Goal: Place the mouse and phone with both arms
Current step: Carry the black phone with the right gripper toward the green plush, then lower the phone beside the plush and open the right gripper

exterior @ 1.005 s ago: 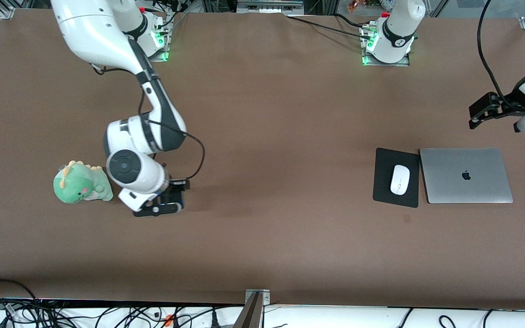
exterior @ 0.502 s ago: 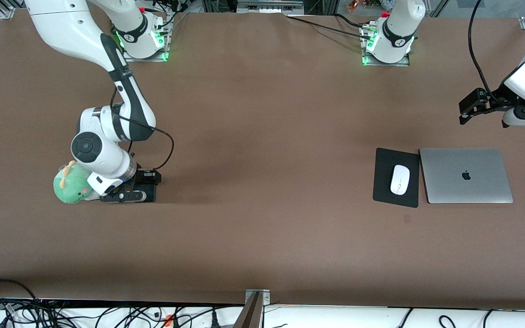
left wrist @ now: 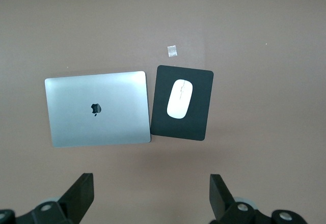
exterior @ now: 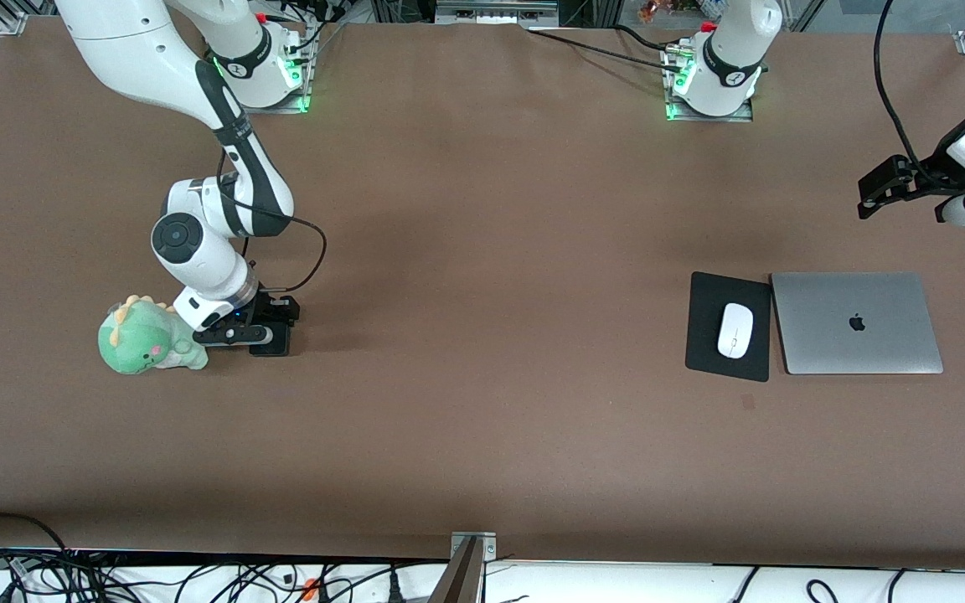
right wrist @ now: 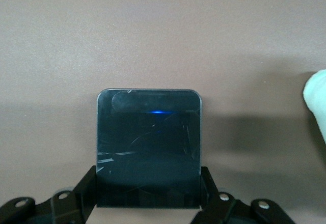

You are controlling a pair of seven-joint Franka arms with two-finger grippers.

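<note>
**Right arm carries the phone next to the plush**

We see the right gripper [exterior: 269, 342], clamped on the phone [right wrist: 148, 147], shifted from the open table toward the right arm's end; it went up against the green dinosaur plush [exterior: 147, 337], then backed off a little, and now sits just beside it. The left gripper [exterior: 880, 194], jaws wide, drifted slightly over the table above the laptop [exterior: 855, 322].

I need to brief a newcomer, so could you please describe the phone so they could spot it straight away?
Start at the right arm's end of the table, where a green plush dinosaur sits. Right beside it, the right claw is shut on the phone. It is a small black slab, nearly square with rounded corners, glossy and scratched.
</note>
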